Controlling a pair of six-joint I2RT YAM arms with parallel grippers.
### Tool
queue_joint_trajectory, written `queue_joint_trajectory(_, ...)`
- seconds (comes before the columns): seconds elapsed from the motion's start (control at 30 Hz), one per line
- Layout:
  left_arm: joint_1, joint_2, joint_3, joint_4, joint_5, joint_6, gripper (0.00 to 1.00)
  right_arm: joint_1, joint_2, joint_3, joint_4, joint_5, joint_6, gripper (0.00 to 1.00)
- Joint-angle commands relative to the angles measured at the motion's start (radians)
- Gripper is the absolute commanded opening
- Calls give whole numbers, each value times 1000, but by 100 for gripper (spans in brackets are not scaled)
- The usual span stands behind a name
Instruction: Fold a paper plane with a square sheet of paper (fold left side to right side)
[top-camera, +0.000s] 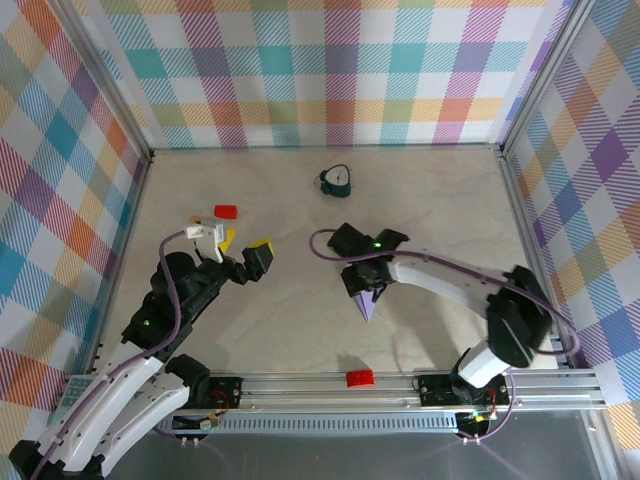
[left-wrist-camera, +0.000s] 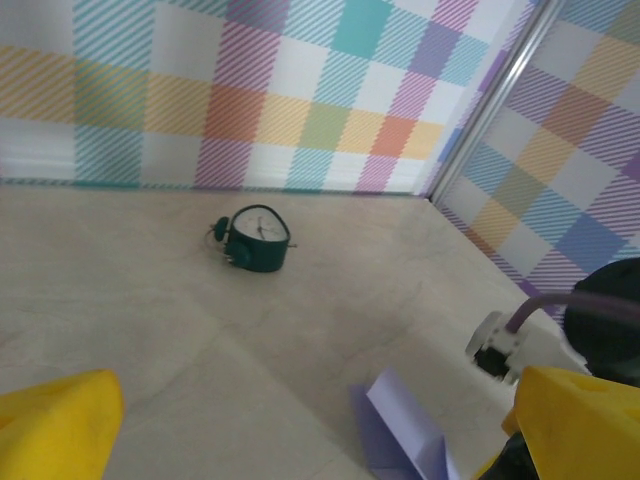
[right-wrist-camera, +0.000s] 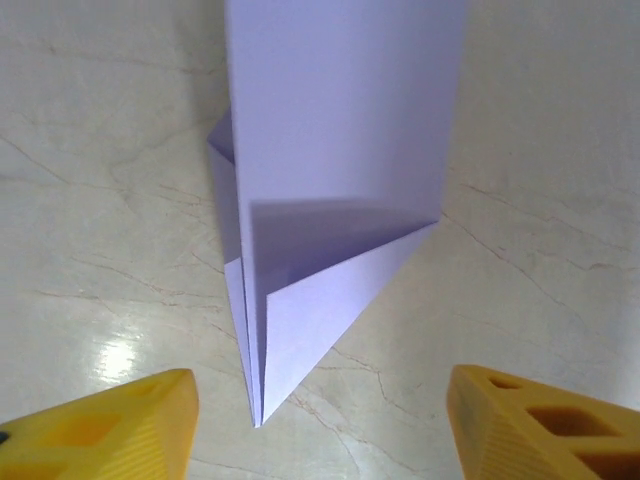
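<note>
At the middle of the table (top-camera: 300, 330), the paper plane (top-camera: 368, 305) lies as a narrow lavender wedge directly under the right pincer (top-camera: 366, 282). Its long axis runs from that pincer towards the near edge, with the pointed tip nearest the arm bases.

Right pincer: the jaws stand well apart. From its wrist camera, the tip sits low between the two yellow fingers (right-wrist-camera: 110, 430), nearer the one at the left of that picture, and touches neither. Nothing is held.

Left pincer (top-camera: 245, 243): spread wide, empty, raised and well apart to the left of the plane. The right arm is plainly the nearer.

In my judgement, any further crease must follow that long axis, so the tip's line between the fingers is what matters.

The overhead view gives the arms' standing and the small dark clock (top-camera: 337, 180) far behind. It does not reveal the layers. The right wrist camera does: stacked edges along one side and a broad upper flap. The left wrist camera shows a flap lifting off the table.
</note>
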Motion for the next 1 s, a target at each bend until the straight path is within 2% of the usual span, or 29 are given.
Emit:
queue_joint_trajectory(0.0, 9, 33, 5, 97, 105, -31, 100, -39, -155, -104, 166, -63, 31, 76)
queue_joint_trajectory(0.13, 11, 90, 2, 138, 192, -49, 100, -76, -345, -235, 291, -56, 31, 99)
queue_joint_trajectory(0.27, 11, 148, -10, 191, 240, -78, 100, -134, -494, -337, 353, -79, 48, 99)
queue_joint_trajectory(0.43, 9, 229, -33, 249, 245, -130, 100, -193, -619, -455, 450, -141, 81, 99)
queue_joint_trajectory(0.6, -2, 394, -61, 364, 320, -218, 100, -231, -697, -596, 618, -210, 189, 99)
queue_joint_trajectory(0.73, -30, 562, -29, 390, 365, -259, 93, -253, -711, -660, 708, -268, 237, 99)
queue_joint_trajectory(0.97, -71, 856, 63, 444, 425, -384, 80, -260, -693, -666, 702, -283, 248, 99)
